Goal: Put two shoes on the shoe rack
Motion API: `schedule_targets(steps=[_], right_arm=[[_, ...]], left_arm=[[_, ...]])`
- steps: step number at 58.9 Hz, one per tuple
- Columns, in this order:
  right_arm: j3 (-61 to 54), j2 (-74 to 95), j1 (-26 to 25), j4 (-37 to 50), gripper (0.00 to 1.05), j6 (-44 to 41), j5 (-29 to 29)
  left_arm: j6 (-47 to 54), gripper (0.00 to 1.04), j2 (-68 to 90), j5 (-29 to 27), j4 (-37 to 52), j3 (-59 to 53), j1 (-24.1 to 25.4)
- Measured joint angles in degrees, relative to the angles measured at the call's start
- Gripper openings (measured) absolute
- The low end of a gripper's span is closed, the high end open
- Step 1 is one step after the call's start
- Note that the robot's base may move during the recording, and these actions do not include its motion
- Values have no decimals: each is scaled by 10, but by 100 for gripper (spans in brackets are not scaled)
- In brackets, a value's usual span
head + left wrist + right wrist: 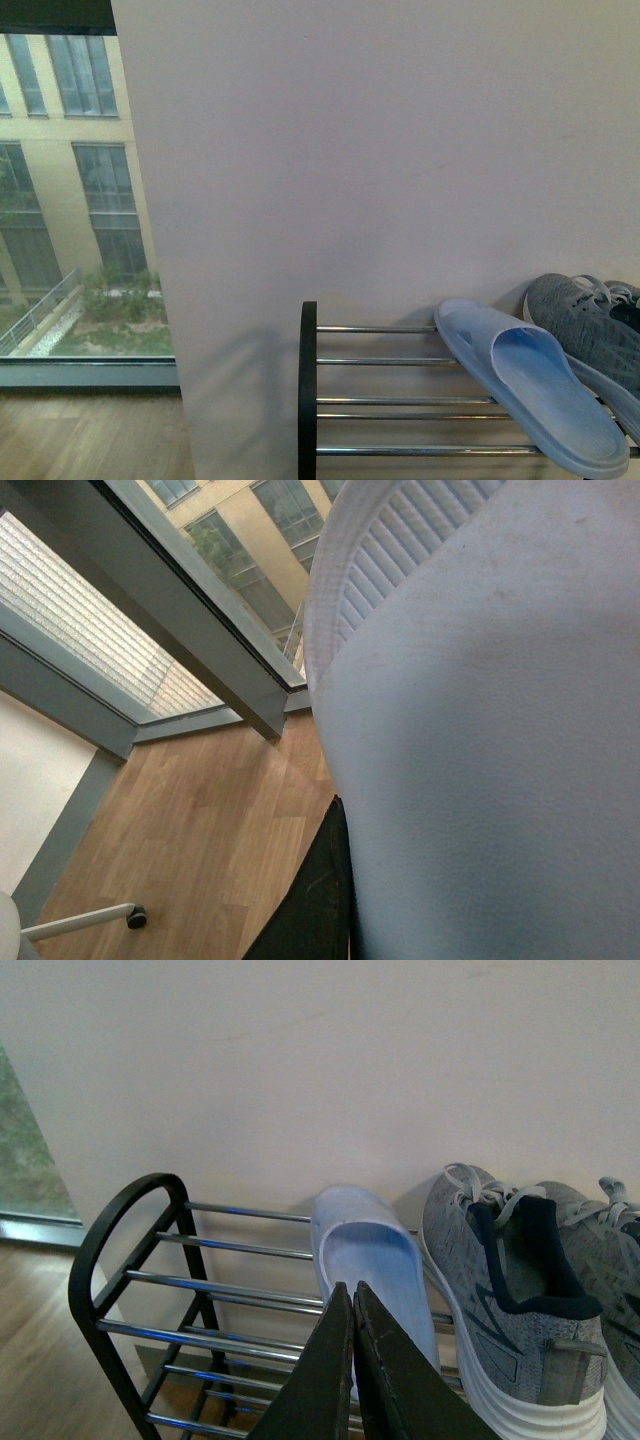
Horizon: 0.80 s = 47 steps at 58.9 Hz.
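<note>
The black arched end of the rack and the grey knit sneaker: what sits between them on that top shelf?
One pale blue rubber slide beside the sneaker, then bare chrome bars to the arch, in the right wrist view.

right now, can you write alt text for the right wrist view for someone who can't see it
A pale blue rubber slide lies on the top chrome-bar shelf of a black metal shoe rack, beside grey knit lace-up sneakers with white soles, against a plain white wall. In the foreground, the right gripper shows its dark fingers pressed together in front of the slide.
</note>
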Motion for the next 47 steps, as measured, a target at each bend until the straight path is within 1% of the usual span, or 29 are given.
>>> schedule_targets(steps=[33,47], right_arm=[[-1,-180,0,-166,2,0,0],[-1,-228,0,-213,2,0,0]], left_arm=[[0,2,0,0,0,0,0],[0,2,0,0,0,0,0]])
